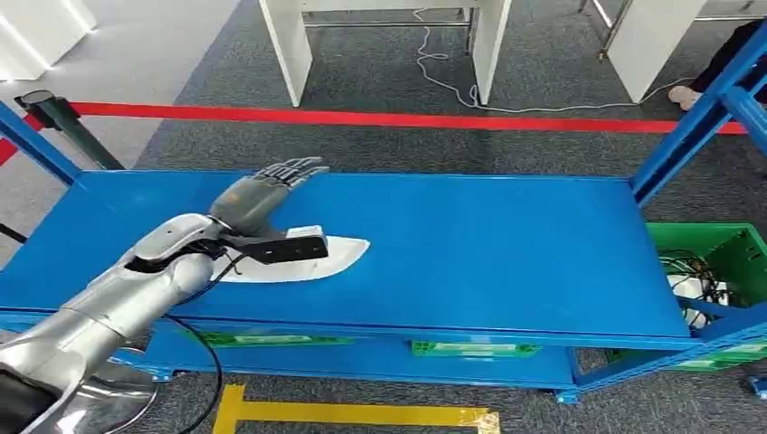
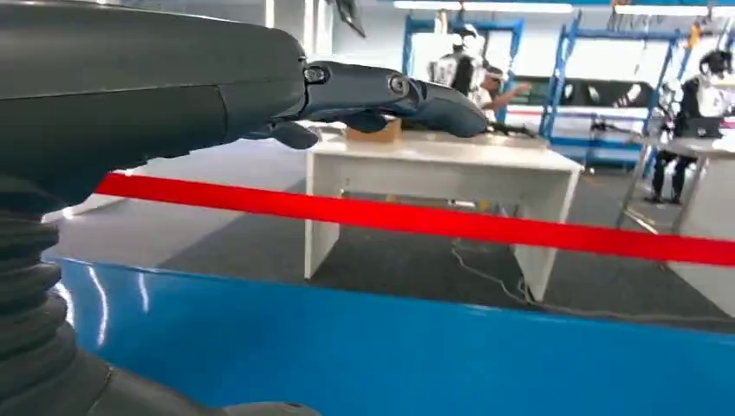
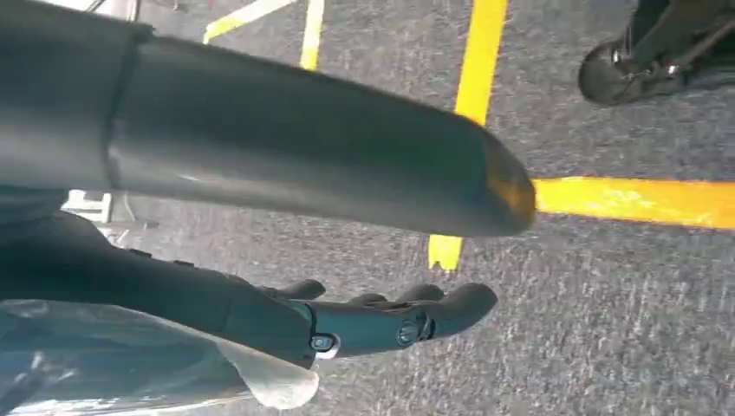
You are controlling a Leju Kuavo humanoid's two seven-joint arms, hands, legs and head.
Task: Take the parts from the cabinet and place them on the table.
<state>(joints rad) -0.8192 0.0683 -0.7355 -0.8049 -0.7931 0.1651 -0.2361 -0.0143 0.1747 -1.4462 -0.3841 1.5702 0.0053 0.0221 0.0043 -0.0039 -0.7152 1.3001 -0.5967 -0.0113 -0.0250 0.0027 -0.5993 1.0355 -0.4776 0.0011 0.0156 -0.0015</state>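
Note:
A flat white part (image 1: pixel 336 255) with a pointed end lies on the blue table top (image 1: pixel 506 244), left of its middle. My left hand (image 1: pixel 268 187) hovers just above and behind the part, fingers stretched out flat and holding nothing; the wrist's black camera block covers the part's far edge. In the left wrist view the left hand (image 2: pixel 381 91) reaches out over the blue surface (image 2: pixel 390 355). My right hand (image 3: pixel 381 325) hangs above the grey floor, thumb well apart from lightly curled fingers, floor showing between them. A translucent plastic sheet (image 3: pixel 130 364) shows behind its palm; whether they touch is unclear.
A red barrier tape (image 1: pixel 407 119) runs behind the table. Blue uprights (image 1: pixel 696 136) stand at the right, with a green crate (image 1: pixel 724 258) of cables below. White tables (image 1: pixel 389 36) stand beyond. Yellow floor tape (image 1: pixel 353 414) lies in front. A person's foot (image 1: pixel 691 95) is far right.

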